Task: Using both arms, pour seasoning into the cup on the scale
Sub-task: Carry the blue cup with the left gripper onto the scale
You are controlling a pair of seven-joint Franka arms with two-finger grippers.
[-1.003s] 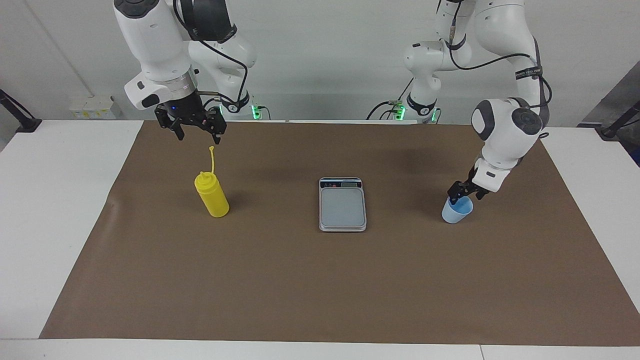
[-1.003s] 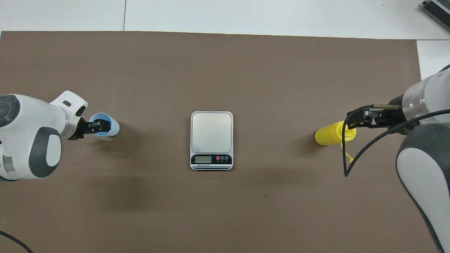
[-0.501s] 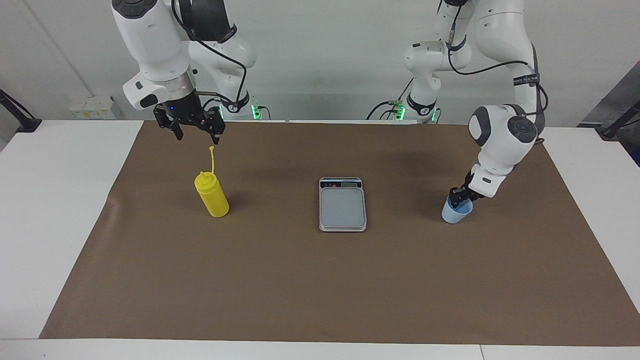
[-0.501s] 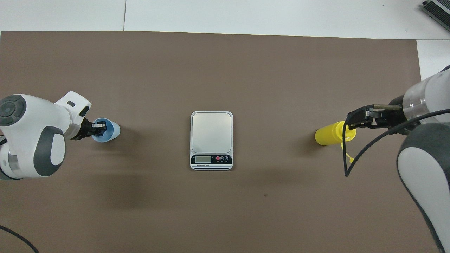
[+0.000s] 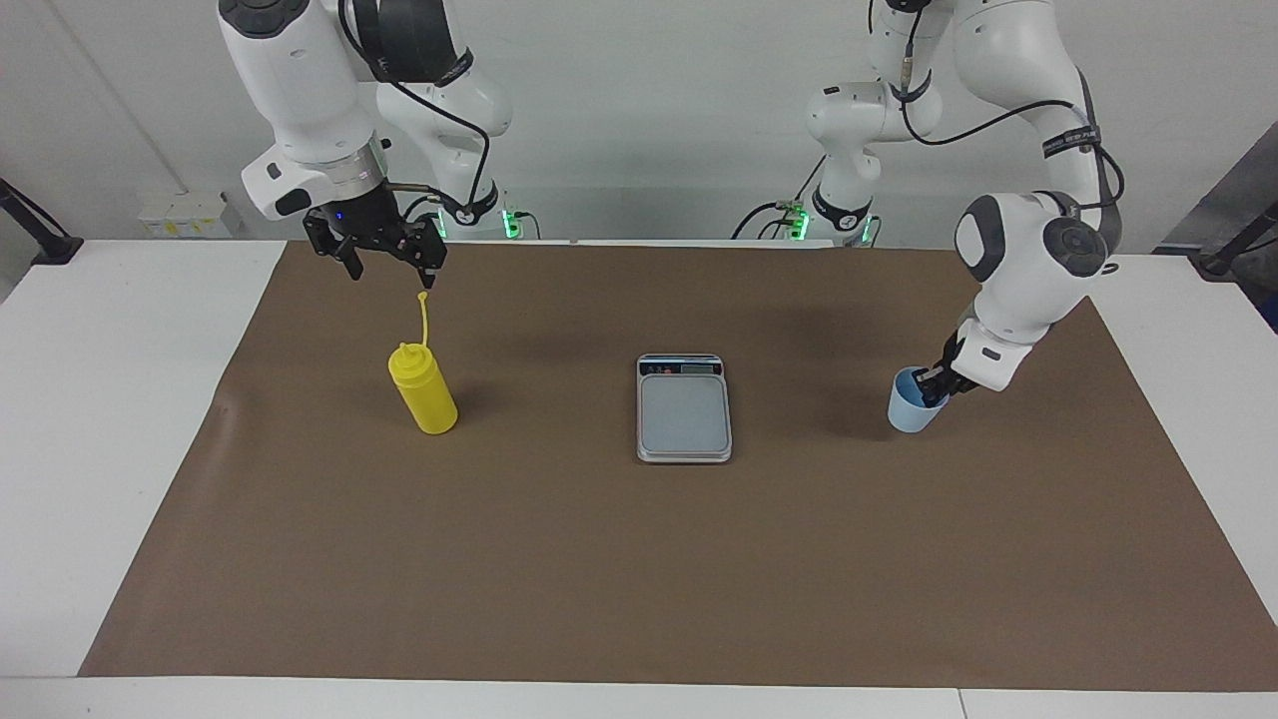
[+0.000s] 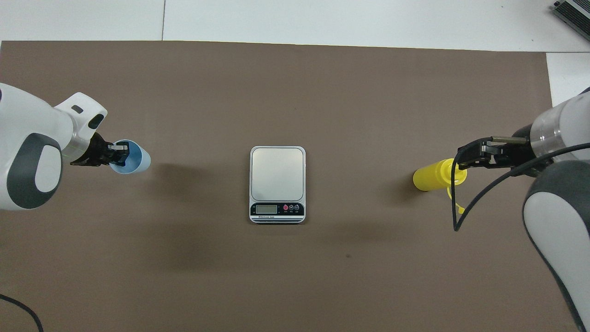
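Robots' end first. The right arm comes down from its base and carries the right hand (image 5: 391,278) in the air over the yellow seasoning bottle (image 5: 424,394). Fingers spread wide, grasping nothing. The fingertips are just above the tip of the cap strap (image 5: 425,320), which sticks out sideways from the bottle's cap, toward the robots; apart from it as far as the facing view shows. In the overhead view the right hand (image 6: 461,159) overlaps the bottle's top.

Next, one row across the brown mat (image 5: 639,559), all at much the same distance from the robots:
- Bottle (image 6: 431,180): upright on the mat, toward the right arm's end of the bench (image 5: 100,399).
- Scale (image 5: 684,409): flat at mid-mat, well apart from both bottle and cup. Weighing plate bare. The display strip (image 6: 276,209) is on the short edge nearer the robots.
- Cup (image 5: 917,399): toward the left arm's end. The left hand (image 5: 937,384) is clenched on its rim, dark fingertips in the mouth. The cup is tilted, mouth leaning toward the arm, as the overhead view (image 6: 131,157) shows. It seems to be just off the mat, but the base's contact is hard to read.

The left hand (image 6: 120,154) comes at the cup from the arm's own side.

Farther out: open mat, then white bench edge.
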